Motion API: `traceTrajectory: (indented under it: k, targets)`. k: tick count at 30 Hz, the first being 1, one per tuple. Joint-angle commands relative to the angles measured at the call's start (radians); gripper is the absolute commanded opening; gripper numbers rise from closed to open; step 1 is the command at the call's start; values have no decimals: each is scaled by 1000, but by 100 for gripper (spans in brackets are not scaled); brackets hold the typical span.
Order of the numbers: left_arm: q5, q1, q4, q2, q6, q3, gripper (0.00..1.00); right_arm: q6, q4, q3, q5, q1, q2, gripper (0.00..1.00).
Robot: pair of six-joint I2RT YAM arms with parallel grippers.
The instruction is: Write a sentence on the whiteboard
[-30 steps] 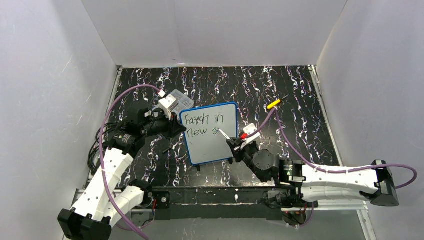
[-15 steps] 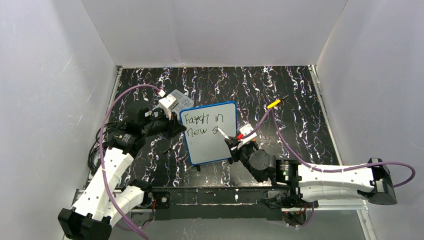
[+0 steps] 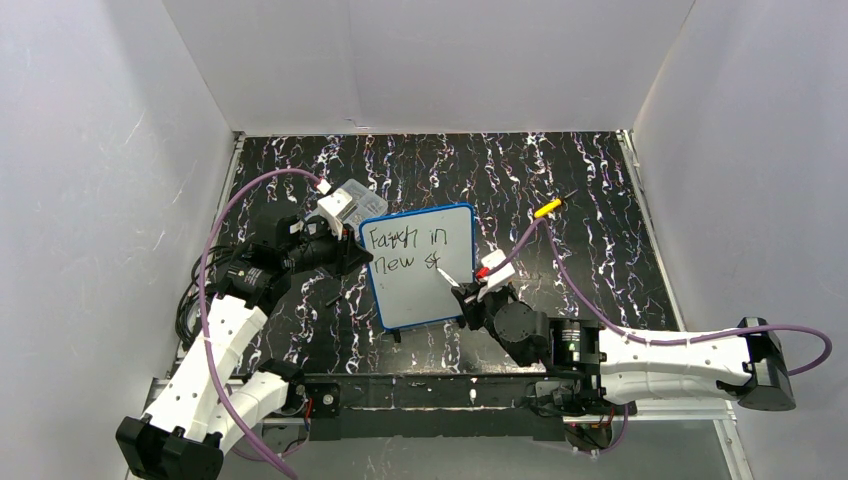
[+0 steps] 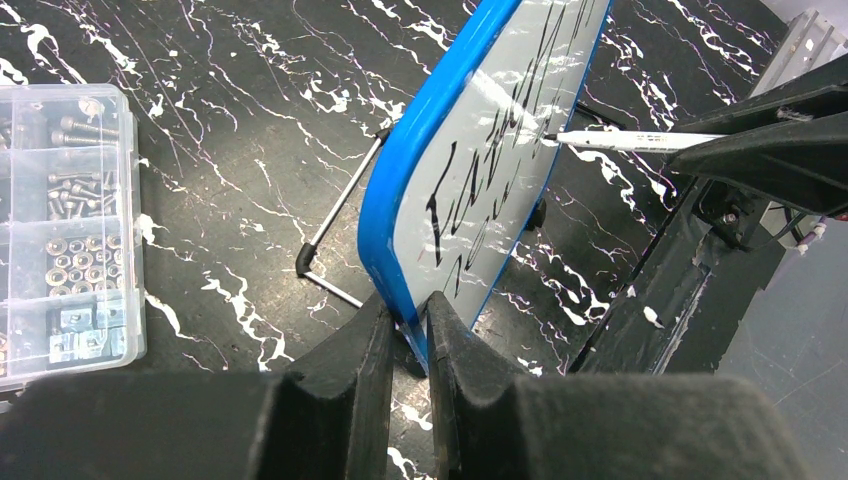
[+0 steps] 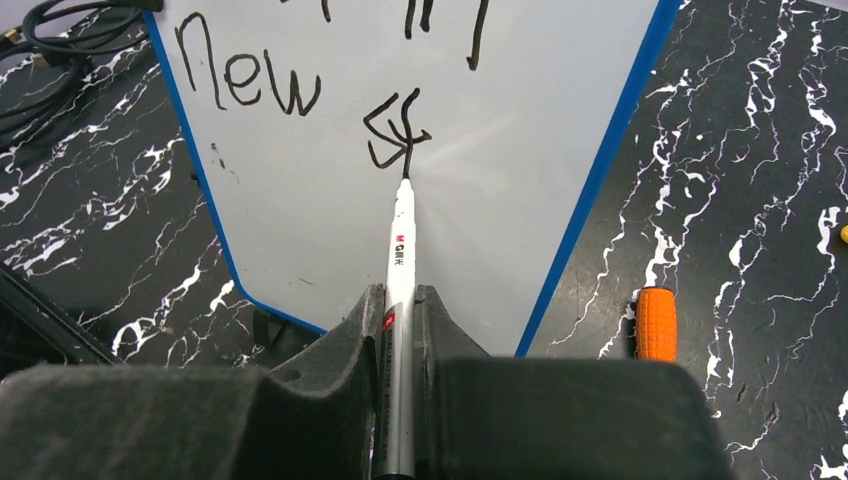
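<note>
The left gripper (image 4: pixel 408 322) pinches the blue frame edge of the seemingly light, stiff, tippy whiteboard (image 4: pixel 490 200); the right gripper (image 5: pixel 400 305) clamps the slim white marker (image 5: pixel 402 235).

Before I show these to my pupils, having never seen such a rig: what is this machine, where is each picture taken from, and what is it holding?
Two white robot arms are bolted at the near edge of a black marbled table. One picture looks down from above; the other two come from cameras on each wrist, so the dark prongs at the bottom are that arm's own pincer. The left pincer is shut on the blue frame of a small whiteboard, steadying it. The right pincer is shut on a marker, whose tip touches the black writing. A clear compartment box of screws and a yellow-handled tool also lie there.
</note>
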Motion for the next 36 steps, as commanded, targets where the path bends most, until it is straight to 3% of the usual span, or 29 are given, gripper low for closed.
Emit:
traceTrajectory:
  k: [1,21,36]
  targets:
    - [-1,-10,-69,13,24,-26,0,37,-37,-2,14,-6,4,1]
    - [-10,-10,-70,18,24,-27,0,-88,-39,82,68,-6,-76,1]
    - [-5,-10,-69,24,22,-26,0,-108,5,45,83,-6,-71,1]
